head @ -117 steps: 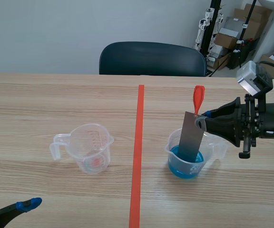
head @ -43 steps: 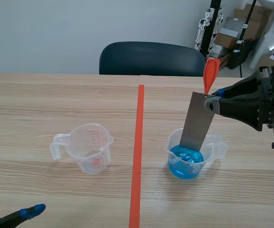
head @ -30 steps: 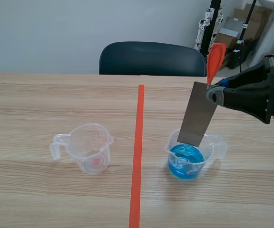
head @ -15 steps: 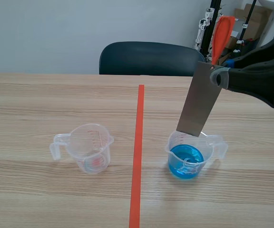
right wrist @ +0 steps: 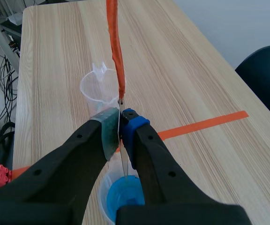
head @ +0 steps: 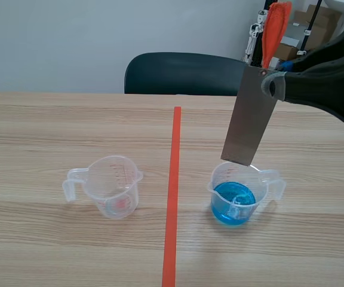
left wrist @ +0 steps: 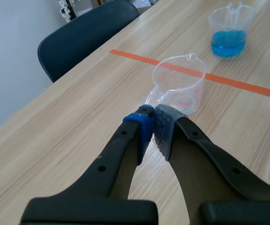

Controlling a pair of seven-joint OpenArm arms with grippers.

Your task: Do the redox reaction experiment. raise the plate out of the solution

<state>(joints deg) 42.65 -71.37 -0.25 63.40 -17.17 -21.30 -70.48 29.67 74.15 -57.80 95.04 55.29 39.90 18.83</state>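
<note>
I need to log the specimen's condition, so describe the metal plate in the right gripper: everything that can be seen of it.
The metal plate is a thin, flat, dull grey rectangle with a plain face. An orange-red strip rises from a small hole near the middle of its top edge. The right gripper is shut on its upper edge and holds it tilted in the air. Its lower edge hangs over the clear beaker, out of the blue solution. Nothing else touches it.

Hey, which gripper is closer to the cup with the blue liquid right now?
Right. The right gripper hangs above the blue-liquid cup, shut on the metal plate. The left gripper hangs in the air off to the left of the empty cup, shut on nothing.
</note>
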